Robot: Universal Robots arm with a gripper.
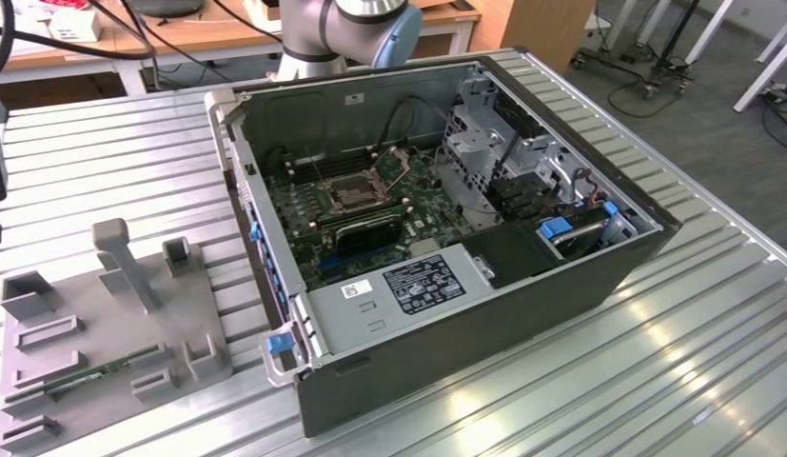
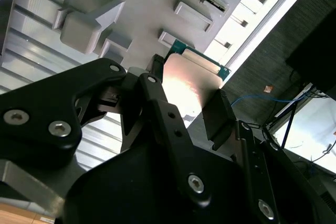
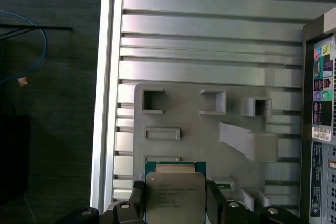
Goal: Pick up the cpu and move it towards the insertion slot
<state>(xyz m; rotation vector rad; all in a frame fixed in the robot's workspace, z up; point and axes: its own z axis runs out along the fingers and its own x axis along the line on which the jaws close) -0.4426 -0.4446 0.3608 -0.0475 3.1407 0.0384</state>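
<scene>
In both wrist views my gripper (image 3: 176, 207) (image 2: 189, 103) is shut on the cpu (image 3: 175, 195) (image 2: 191, 85), a pale silvery square chip with a green edge. One black finger (image 3: 137, 204) presses on each side of it. The cpu hangs above the near end of the grey tray (image 3: 184, 114) (image 2: 147, 3). In the exterior view that tray (image 1: 101, 324) lies at the left, and a dark part of my arm shows at the left edge above it. The insertion slot (image 1: 355, 193) is the metal-framed socket in the middle of the green motherboard, far to the exterior view's right of the tray.
The open computer case (image 1: 444, 219) lies on its side on the ribbed metal table (image 1: 698, 362); its wall (image 3: 320, 129) stands beside the tray. A green memory stick (image 1: 88, 376) lies in the tray. Upright grey posts (image 1: 124, 262) rise from it. The table edge (image 3: 107, 77) drops to dark floor.
</scene>
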